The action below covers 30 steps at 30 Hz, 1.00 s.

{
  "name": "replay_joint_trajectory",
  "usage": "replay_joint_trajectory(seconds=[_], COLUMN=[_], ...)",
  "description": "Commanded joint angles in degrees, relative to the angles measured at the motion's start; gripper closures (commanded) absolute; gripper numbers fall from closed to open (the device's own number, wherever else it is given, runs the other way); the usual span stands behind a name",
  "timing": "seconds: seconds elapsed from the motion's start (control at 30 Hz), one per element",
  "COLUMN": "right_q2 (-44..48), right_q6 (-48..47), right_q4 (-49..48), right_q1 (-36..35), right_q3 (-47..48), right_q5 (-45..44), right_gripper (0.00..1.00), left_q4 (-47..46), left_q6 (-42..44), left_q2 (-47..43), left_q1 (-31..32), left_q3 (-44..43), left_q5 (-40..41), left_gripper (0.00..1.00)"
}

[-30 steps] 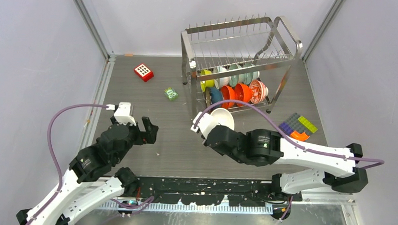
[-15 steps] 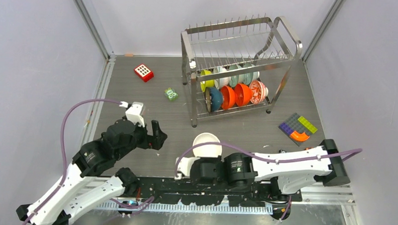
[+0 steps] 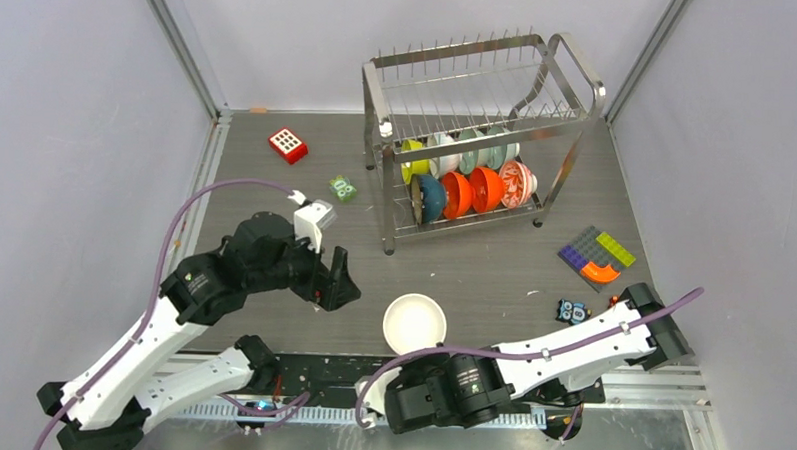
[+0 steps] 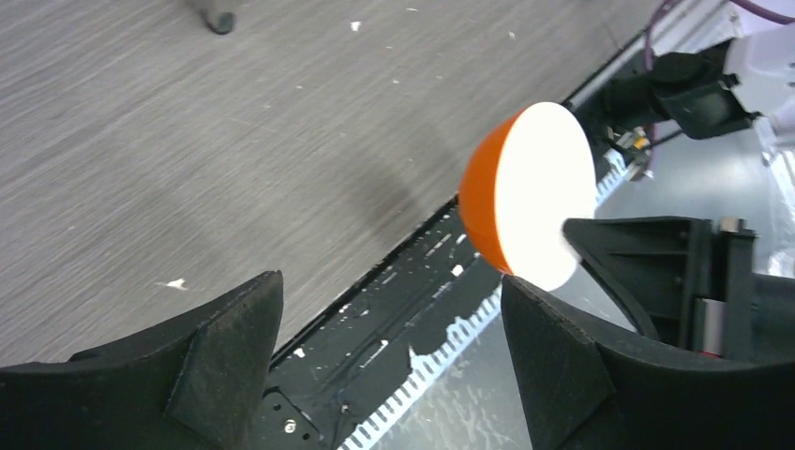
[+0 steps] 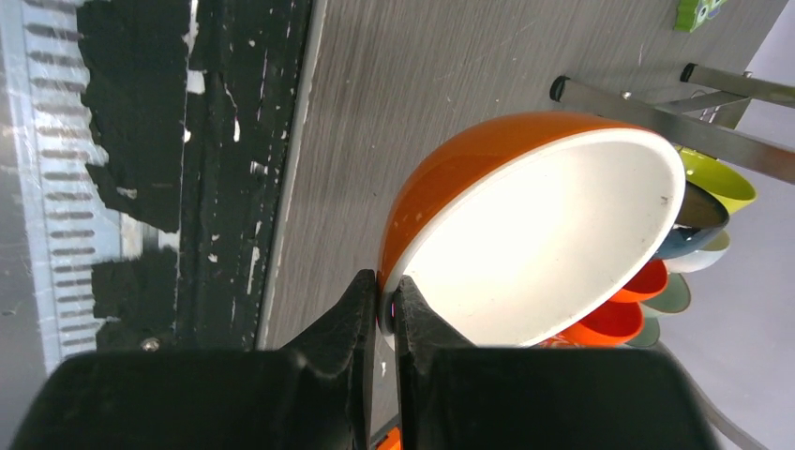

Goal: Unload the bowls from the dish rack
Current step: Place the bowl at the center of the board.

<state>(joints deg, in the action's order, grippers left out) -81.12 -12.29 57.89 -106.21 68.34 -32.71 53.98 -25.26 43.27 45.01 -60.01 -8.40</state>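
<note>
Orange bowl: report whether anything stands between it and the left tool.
Nothing visible does. In the left wrist view the orange bowl shows unobstructed beyond the tip of the open left tool's right-hand finger. The right tool pinches the bowl's rim, off that path.

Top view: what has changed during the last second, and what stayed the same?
The right gripper, still shut on the orange bowl, carried it from in front of the dish rack back to the near edge of the table. The left gripper, still open, moved toward it. The rack and its other bowls stayed put.
</note>
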Motion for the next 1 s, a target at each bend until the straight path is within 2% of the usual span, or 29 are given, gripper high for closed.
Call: replay_joint_trajectory(seconds=[0.0,0.2,0.23,0.4,0.6,0.97], right_q2=[0.2,-0.7,-0.8,-1.6,-2.8,-3.6], right_q6=[-2.2,-3.9,-4.2,-5.2,-5.5,-6.2], right_q4=[3.5,5.2,5.3,5.1,5.0,4.3], right_q1=[-1.6,-2.6,-2.7,-2.7,-2.8,-2.7], right_q3=[0.7,0.7,0.7,1.6,2.4,3.2], right_q5=[-3.5,-4.4,-4.5,-4.4,-3.6,-3.7], right_gripper=[0.99,0.99,0.99,0.99,0.99,0.99], left_q4=[0.5,1.4,1.3,0.9,-2.2,-1.5], left_q6=[1.8,0.6,0.3,-0.8,-1.8,-1.4], left_q2=[4.3,7.1,7.6,11.5,14.9,22.7], left_q1=[0.3,3.8,5.3,12.4,16.5,23.1], left_q3=[-3.8,-5.3,-5.3,-5.0,-5.8,-9.6], left_q5=[-8.1,-4.8,-3.6,5.3,11.3,17.3], left_gripper=[0.15,0.13,0.1,0.08,0.12,0.15])
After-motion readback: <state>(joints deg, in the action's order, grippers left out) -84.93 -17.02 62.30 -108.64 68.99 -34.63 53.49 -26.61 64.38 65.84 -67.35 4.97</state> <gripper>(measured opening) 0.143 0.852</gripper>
